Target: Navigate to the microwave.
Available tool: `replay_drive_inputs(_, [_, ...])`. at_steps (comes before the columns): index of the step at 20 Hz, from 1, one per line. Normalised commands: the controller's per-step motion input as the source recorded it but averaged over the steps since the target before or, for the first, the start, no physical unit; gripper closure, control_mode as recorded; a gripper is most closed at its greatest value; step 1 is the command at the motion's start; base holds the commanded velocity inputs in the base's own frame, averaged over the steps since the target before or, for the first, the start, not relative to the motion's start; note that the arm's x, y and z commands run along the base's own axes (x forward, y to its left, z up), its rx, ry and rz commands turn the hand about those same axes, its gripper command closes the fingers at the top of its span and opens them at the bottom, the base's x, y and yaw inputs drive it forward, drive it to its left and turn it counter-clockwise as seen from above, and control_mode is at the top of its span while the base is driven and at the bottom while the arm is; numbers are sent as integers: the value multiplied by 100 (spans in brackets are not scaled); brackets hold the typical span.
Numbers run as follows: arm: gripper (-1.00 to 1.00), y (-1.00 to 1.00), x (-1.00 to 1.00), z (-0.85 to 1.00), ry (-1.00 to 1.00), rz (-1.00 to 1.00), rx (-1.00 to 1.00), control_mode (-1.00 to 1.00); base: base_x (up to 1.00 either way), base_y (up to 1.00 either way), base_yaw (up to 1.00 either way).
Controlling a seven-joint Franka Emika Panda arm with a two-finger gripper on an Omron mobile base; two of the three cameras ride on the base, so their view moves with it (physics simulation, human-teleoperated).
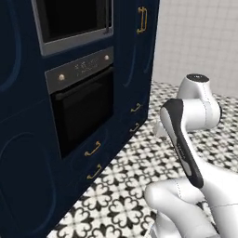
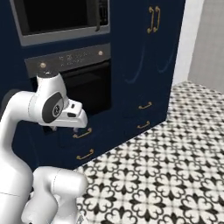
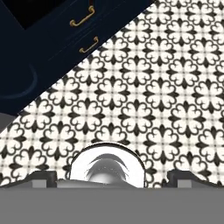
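The dark navy cabinet wall (image 1: 18, 139) is the largest thing here, standing ahead of the tool and running across the left of both base views. The patterned black-and-white tile floor (image 2: 175, 166) spreads below the tool and out to its right, and the hand view looks down on it.

Set high in the cabinet wall, well above the tool and ahead of it, is the microwave (image 1: 74, 23), with a silver-grey frame and a black glass door; only its lower part is inside the left base view, and its dark vertical handle (image 2: 98, 17) shows at the door's right side in the right base view. Directly beneath it sits the oven (image 1: 81, 109), with a dark control strip, a round dial and black glass.

Below the oven are 2 drawers with brass handles (image 1: 93, 148); further brass handles sit on the cabinet doors to the right. A pale tiled wall (image 1: 200, 42) rises beyond the cabinets.

The tool (image 3: 113, 179) hangs over the floor, pointing down, near the foot of the cabinets. Its 2 dark fingertips (image 3: 41, 178) stand well apart at the bottom of the hand view, spread and pinching nothing.
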Motion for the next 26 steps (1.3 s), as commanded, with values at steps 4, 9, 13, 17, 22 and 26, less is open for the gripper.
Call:
replay_drive_inputs(4, [-100,0,0,0,0,0,0,100,100,-28,51])
replay_drive_inputs(9, [-100,0,0,0,0,0,0,100,100,-43,50])
replay_drive_inputs(13, [-100,0,0,0,0,0,0,100,97,-45,49])
replay_drive_inputs(17, [-100,0,0,0,0,0,0,100,78,-44,46])
replay_drive_inputs(22, [-100,0,0,0,0,0,0,100,51,-38,45])
replay_drive_inputs(26, [-100,0,0,0,0,0,0,100,14,-44,41])
